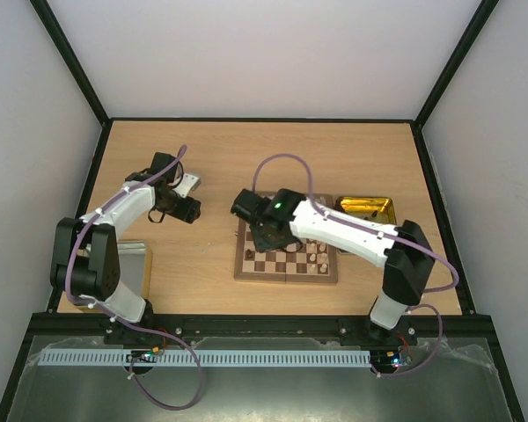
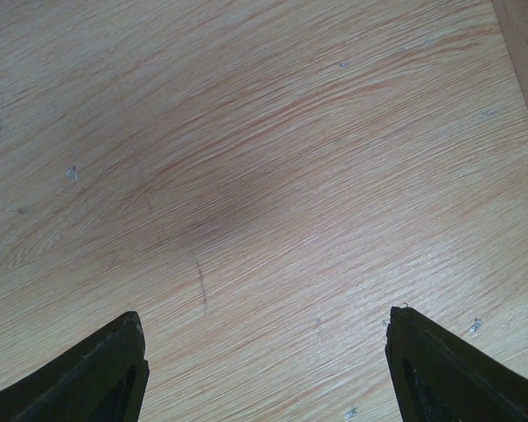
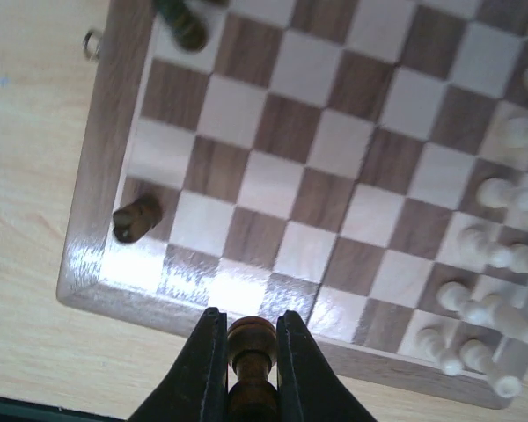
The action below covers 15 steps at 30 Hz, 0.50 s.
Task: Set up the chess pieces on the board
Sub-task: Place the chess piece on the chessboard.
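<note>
The checkered board (image 1: 273,268) lies at the table's middle right, and its squares fill most of the right wrist view. My right gripper (image 3: 251,338) is shut on a dark brown chess piece (image 3: 251,352), held above the board's edge row; in the top view it (image 1: 266,236) hovers over the board's left half. Two dark pieces (image 3: 136,218) (image 3: 183,25) stand on the board's left side. Several pale pieces (image 3: 497,255) crowd the right side. My left gripper (image 2: 264,352) is open and empty over bare table, far left of the board (image 1: 187,211).
A shiny yellow tray (image 1: 367,211) sits just right of the board's far corner. A grey tray (image 1: 134,264) lies by the left arm's base. Black frame rails border the table.
</note>
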Each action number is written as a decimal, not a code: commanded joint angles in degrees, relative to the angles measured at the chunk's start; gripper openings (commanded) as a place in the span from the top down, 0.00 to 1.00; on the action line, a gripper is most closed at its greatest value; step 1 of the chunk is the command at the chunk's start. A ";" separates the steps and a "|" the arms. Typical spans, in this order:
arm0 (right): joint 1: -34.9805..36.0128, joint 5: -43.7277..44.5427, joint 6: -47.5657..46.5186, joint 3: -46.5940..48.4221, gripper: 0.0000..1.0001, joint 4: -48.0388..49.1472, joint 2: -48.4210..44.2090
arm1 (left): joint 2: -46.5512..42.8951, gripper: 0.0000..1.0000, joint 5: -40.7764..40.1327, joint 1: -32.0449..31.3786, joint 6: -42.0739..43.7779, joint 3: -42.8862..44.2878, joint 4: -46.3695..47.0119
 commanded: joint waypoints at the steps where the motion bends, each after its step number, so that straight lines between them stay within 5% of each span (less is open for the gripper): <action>1: 4.20 -0.15 -0.20 1.87 0.93 0.07 3.73 | -1.38 0.25 0.72 0.19 -0.32 0.46 -1.01; 15: 7.62 -3.91 -0.86 1.19 0.93 7.90 10.68 | -1.57 0.25 0.49 0.16 -0.34 -0.15 -0.74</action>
